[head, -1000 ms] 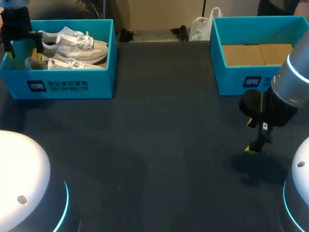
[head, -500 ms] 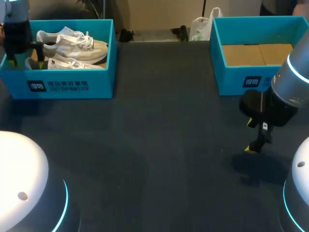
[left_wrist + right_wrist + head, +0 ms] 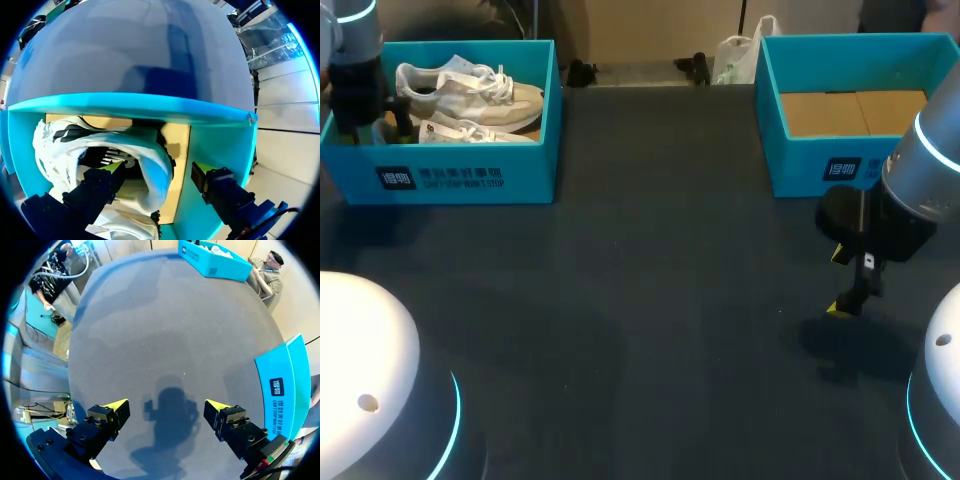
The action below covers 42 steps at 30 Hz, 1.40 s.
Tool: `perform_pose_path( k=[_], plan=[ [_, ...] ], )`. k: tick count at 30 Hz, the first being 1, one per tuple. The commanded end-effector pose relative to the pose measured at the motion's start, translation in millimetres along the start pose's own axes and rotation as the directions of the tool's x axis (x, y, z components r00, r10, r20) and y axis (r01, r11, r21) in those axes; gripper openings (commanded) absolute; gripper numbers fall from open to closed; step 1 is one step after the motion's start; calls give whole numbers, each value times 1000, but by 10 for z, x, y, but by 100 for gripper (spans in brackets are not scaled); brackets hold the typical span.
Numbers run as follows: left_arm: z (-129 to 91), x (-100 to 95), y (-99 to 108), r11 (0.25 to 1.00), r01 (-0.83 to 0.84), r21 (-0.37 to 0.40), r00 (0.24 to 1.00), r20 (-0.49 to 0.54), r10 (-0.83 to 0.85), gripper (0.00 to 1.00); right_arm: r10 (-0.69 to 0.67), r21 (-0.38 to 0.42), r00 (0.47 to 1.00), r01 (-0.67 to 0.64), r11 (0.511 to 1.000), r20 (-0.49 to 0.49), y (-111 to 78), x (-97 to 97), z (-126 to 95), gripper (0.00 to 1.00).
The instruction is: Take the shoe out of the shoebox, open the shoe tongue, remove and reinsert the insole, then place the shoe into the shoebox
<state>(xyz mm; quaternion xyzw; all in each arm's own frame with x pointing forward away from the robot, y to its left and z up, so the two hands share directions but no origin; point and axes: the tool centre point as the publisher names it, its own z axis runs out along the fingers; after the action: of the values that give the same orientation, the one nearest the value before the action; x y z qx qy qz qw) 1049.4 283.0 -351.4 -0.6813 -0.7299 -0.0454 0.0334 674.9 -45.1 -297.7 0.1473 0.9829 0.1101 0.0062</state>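
Shoebox (image 3: pixel 460 176) at far left of worktop (image 3: pixel 650 300), two white shoes (image 3: pixel 470 92) inside. Left arm (image 3: pixel 352 70) at its left end; left jaws wide, one tip inside a shoe's (image 3: pixel 150 150) heel opening, the other outside the heel. Second box (image 3: pixel 800 160) far right. Right arm (image 3: pixel 910 190) in front of it; right jaws wide, over bare worktop.

The left arm (image 3: pixel 348 45) comes in at the upper left corner of the head view, its dark wrist pointing downward. The left gripper (image 3: pixel 156 171) has its yellow-tipped fingers spread wide apart. The right arm (image 3: pixel 920 170) enters from the right edge. At middle right, the right gripper (image 3: pixel 167 405) hangs downward, its fingers likewise parted.
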Motion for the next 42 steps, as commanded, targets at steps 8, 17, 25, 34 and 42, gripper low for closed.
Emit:
perform_pose_path(
  k=[8, 17, 25, 34, 42],
  plan=[
    [144, 7, 53, 1000, 2, 14, 1000, -2, -2, 66, 0, 1, 1000, 0, 1000, 2, -1, 9, 5, 100],
    [216, -1, 72, 999, 7, 31, 1000, -9, -7, 52, 0, 1, 1000, 0, 1000, 2, -1, 9, 5, 100],
    [267, -1, 59, 999, 10, 33, 1000, -21, -9, 48, 0, 1, 1000, 0, 1000, 2, -1, 9, 5, 100],
    [278, 33, 48, 999, 12, 34, 999, -31, -11, 0, 0, 1, 1000, 0, 1000, 2, -1, 9, 5, 100],
    [179, 81, 66, 1000, 6, 26, 1000, -29, -5, 0, 0, 1, 1000, 0, 1000, 2, -1, 9, 5, 100]
  ],
)
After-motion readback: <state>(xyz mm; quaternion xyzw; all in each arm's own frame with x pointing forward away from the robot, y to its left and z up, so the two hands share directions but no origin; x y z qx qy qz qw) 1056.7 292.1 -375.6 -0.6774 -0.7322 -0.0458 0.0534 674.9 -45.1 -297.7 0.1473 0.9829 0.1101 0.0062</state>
